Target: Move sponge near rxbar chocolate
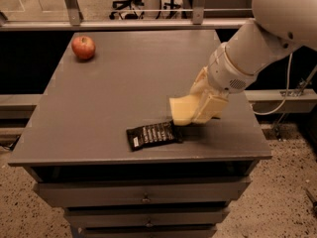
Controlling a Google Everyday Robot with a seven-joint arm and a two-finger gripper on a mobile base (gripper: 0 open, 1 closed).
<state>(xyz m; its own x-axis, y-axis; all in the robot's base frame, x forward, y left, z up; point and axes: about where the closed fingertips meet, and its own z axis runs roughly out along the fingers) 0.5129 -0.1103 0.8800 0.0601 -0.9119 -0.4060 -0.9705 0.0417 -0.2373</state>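
Note:
The pale yellow sponge (181, 110) is in my gripper (197, 108), low over the grey table (124, 83) near its front right. The gripper's pale fingers are opening at the sponge's right side. The black rxbar chocolate (152, 135) lies flat on the table just left of and below the sponge, its right end almost under it. My white arm (257, 43) reaches in from the upper right.
A red apple (83, 47) sits at the table's far left corner. Drawers (143, 197) front the cabinet under the table. A railing and chair bases stand behind the table. A cable hangs at the right.

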